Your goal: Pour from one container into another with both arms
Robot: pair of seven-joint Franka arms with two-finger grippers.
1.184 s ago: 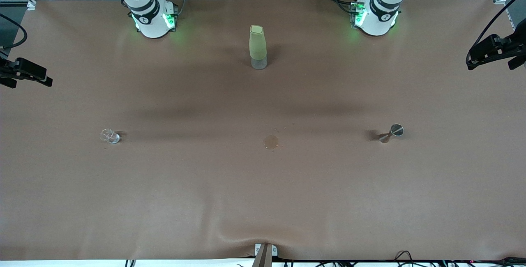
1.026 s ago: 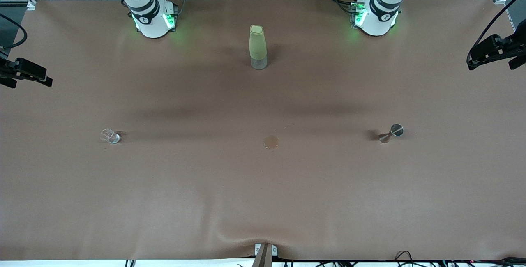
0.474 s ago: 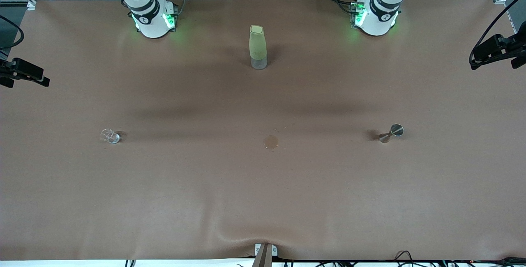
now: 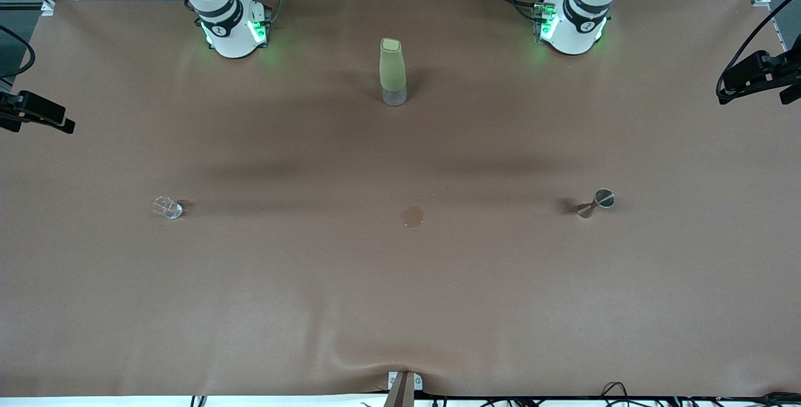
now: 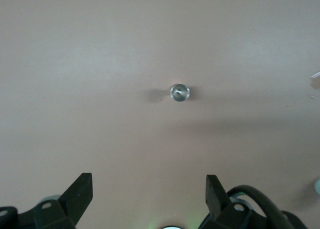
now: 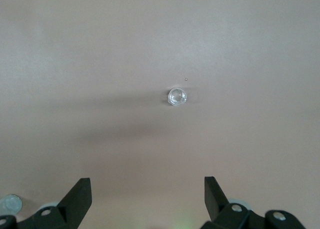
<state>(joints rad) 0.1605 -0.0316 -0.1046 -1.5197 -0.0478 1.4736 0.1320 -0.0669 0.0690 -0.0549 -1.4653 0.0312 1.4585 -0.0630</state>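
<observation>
Your left gripper [image 5: 148,194] hangs high over the metal jigger [image 5: 179,92], fingers spread wide, holding and touching nothing. Your right gripper [image 6: 147,196] is equally wide and empty, high over the small clear glass [image 6: 177,96]. In the front view the tall green bottle [image 4: 392,71] stands at upper centre, the jigger [image 4: 596,203] at middle right, the glass [image 4: 167,207] at middle left. Both vessels are small and light, so I'd judge an off-centre descent could tip either one.
</observation>
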